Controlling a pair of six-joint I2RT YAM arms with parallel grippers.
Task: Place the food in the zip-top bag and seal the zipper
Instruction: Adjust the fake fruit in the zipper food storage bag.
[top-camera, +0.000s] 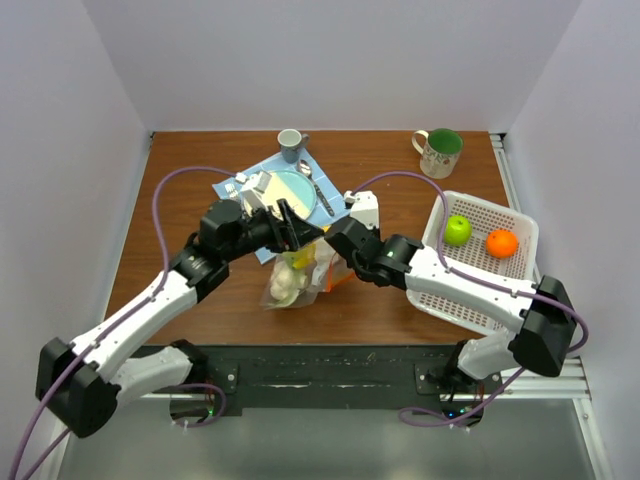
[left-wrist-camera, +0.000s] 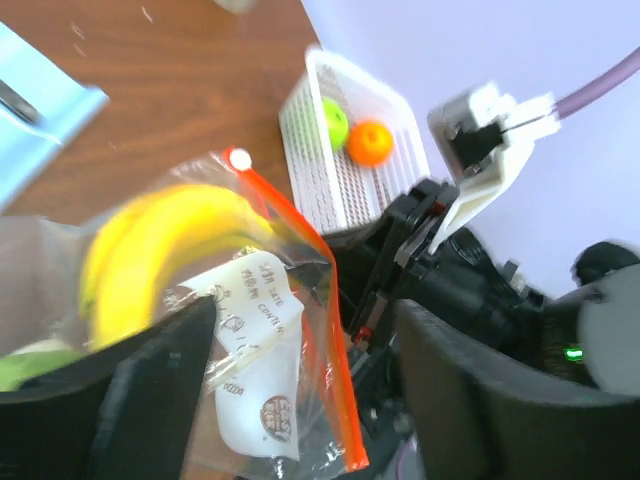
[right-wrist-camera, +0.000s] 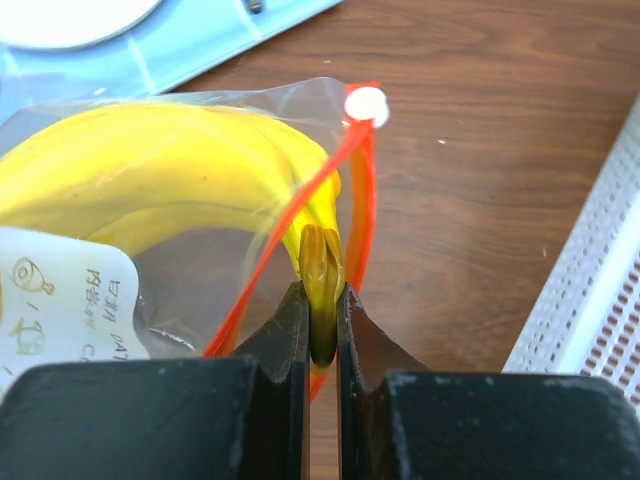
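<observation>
The clear zip-top bag lies mid-table between both grippers. Its orange-red zipper gapes open, with a white slider at one end. My right gripper is shut on the stem of the yellow banana, whose body lies inside the bag mouth. My left gripper is open with its fingers wide either side of the bag's mouth edge. A pale green piece shows in the bag. The green apple and the orange sit in the white basket.
The white lattice basket stands at the right. A blue mat with a plate and a spoon lies behind the bag. A grey cup and a green-lined mug stand at the back.
</observation>
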